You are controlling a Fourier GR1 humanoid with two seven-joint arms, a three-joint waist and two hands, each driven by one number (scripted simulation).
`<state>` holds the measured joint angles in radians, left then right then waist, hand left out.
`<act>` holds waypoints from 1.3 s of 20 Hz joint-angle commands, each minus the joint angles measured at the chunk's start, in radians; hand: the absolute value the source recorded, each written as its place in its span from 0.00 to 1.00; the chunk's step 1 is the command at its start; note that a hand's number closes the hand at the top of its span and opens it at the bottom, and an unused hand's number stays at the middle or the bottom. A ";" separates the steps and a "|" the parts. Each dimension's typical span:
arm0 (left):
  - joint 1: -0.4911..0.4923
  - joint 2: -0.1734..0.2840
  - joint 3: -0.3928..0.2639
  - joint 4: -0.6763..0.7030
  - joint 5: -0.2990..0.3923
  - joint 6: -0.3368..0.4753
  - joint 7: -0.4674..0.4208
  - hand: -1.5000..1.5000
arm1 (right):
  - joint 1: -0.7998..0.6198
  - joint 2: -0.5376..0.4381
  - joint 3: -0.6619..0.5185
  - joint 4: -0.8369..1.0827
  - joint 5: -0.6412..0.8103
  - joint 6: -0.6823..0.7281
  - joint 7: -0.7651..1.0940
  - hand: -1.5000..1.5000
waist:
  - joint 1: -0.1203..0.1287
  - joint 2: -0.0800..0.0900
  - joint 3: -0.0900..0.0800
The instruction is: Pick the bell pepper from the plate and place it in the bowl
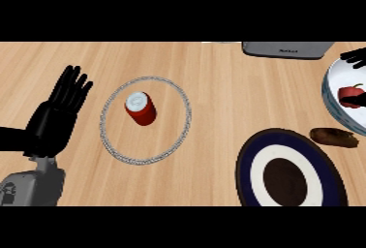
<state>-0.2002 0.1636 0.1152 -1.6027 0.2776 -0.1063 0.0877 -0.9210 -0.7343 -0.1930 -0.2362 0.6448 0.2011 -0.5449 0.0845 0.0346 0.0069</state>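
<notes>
**Pepper in the bowl at the right edge, hand close above it**

The bell pepper (351, 92) is seen in the white bowl (330, 97), far right of the frame. Only dark fingers of the right hand (355, 56) show above it, possibly reaching; their pose cannot be told. The left hand (58, 114) is held flat and open at the left, resting. The navy-rimmed plate (250, 179), lower right, holds nothing. A red can (140, 108) stands inside a glass plate (109, 140), left of centre.

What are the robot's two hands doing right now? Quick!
Left hand: open, fingers straight up, holding nothing.
Right hand: over the white bowl near the bell pepper; cannot tell if open or closed.
</notes>
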 commanded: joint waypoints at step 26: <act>0.021 -0.011 0.013 0.003 0.001 0.001 -0.032 0.50 | 0.138 -0.364 -0.394 0.160 -0.371 0.386 -0.059 0.00 | -0.032 0.011 0.009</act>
<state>-0.1809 0.1665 0.1355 -1.6139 0.2849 -0.1050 0.0762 -0.8214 -1.0779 -0.5778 -0.0759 0.2821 0.5255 -0.5645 0.0576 0.0430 0.0144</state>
